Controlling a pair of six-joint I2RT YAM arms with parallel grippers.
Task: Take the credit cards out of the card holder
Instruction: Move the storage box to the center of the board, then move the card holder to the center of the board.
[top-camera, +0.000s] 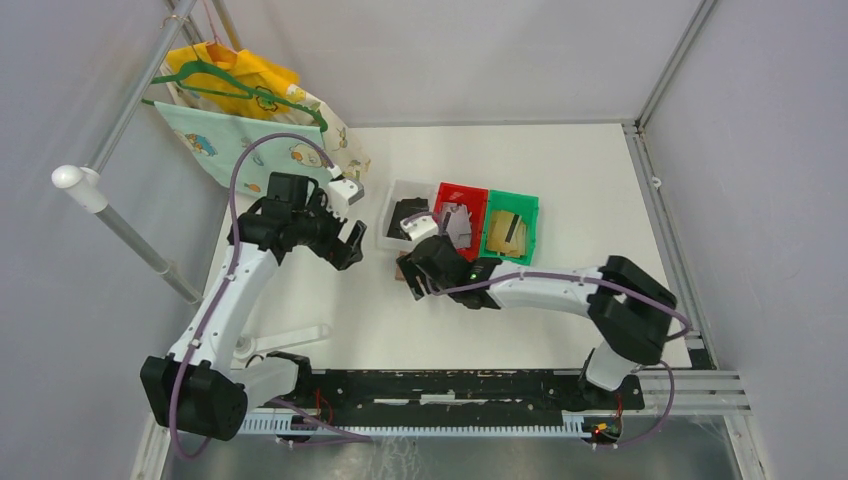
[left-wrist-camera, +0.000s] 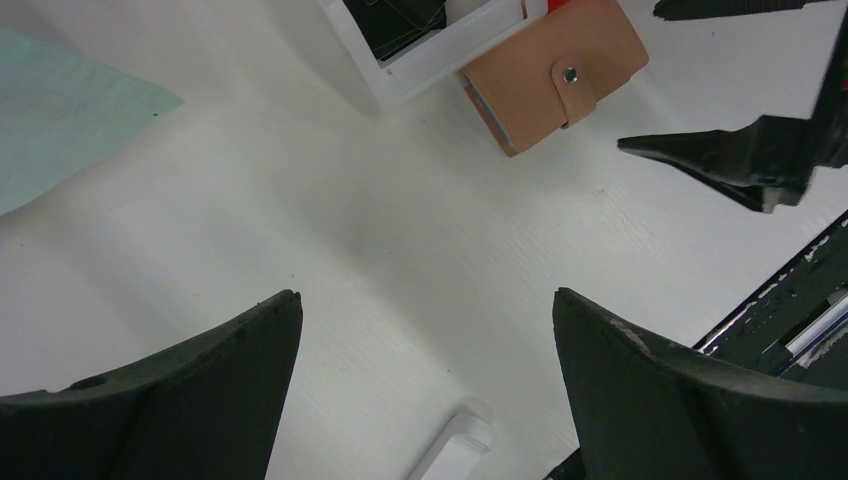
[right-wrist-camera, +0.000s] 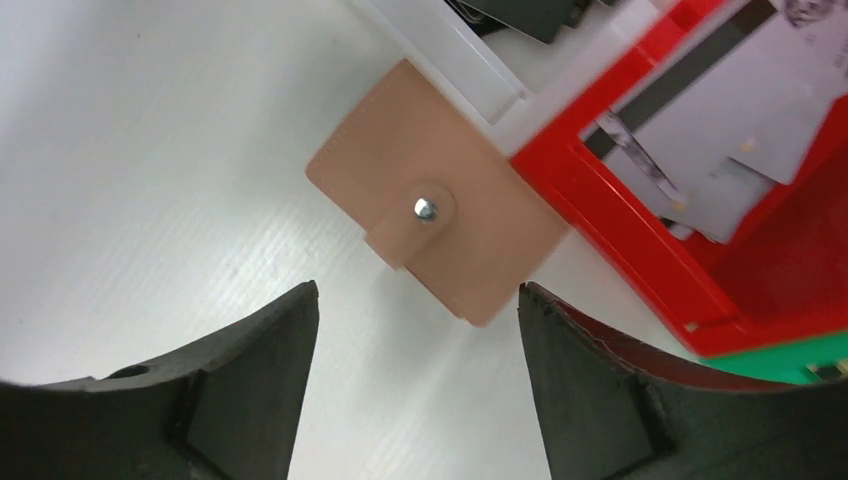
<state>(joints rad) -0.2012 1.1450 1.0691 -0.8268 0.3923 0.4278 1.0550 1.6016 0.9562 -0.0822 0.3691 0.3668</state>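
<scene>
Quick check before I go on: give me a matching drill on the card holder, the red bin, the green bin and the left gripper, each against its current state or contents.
Things:
1. card holder
2. red bin
3. green bin
4. left gripper

States:
A. pale cards with a black stripe inside
B. open, holding nothing
C. snapped shut, lying flat
D. a tan card inside

Pairs: 1-C; 2-A; 3-D; 4-B
</scene>
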